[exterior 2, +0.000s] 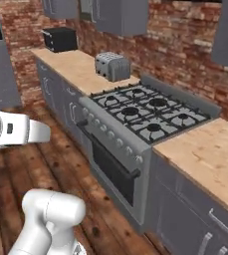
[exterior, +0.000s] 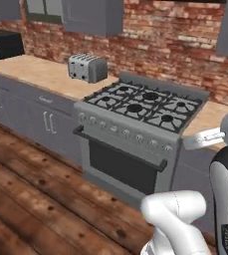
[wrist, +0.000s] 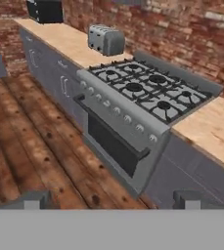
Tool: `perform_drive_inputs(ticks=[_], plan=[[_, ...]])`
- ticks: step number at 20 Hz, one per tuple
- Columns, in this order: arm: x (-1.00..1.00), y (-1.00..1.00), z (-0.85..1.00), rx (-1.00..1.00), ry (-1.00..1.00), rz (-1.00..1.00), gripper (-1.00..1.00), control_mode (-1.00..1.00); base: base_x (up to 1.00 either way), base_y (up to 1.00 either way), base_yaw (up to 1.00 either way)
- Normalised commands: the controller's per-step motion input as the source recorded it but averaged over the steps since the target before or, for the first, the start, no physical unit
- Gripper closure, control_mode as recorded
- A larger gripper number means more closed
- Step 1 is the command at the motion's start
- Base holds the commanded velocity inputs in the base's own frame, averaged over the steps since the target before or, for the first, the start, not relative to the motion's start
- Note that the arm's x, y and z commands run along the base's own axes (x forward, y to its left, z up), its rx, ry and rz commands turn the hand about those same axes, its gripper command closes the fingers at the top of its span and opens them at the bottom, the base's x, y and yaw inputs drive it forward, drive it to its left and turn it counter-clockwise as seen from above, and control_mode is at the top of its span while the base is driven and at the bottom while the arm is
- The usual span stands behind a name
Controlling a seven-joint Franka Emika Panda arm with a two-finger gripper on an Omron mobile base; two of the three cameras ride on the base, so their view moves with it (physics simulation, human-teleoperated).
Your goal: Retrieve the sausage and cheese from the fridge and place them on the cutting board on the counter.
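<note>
One gas stove (exterior: 135, 134) with six burners (wrist: 145, 90) and one oven door handle (exterior 2: 108, 152). Its front panel carries one row of eight knobs (exterior: 128, 134). One toaster (exterior: 87, 67) stands on the counter (exterior 2: 75, 67) left of the stove. One black microwave (exterior: 3, 44) sits further left of the stove.

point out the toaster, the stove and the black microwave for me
toaster (exterior: 87, 67), left base view, on its silver side wall
stove (exterior 2: 116, 168), right base view, on the dark oven door glass
black microwave (wrist: 45, 10), hand view, on its dark front
</note>
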Motion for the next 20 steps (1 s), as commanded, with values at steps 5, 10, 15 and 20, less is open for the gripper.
perform_drive_inputs(ticks=[5,10,15,20], plan=[[0.0,0.0,0.0,0.0,0.0,0.0,-1.0,1.0,-0.27,0.16,1.0],[0.0,0.0,0.0,0.0,0.0,0.0,-1.0,1.0,-0.07,0.15,1.0],[0.0,0.0,0.0,0.0,0.0,0.0,-1.0,1.0,0.85,0.1,0.71],[0.0,0.0,0.0,0.0,0.0,0.0,-1.0,1.0,1.0,-0.02,0.13]])
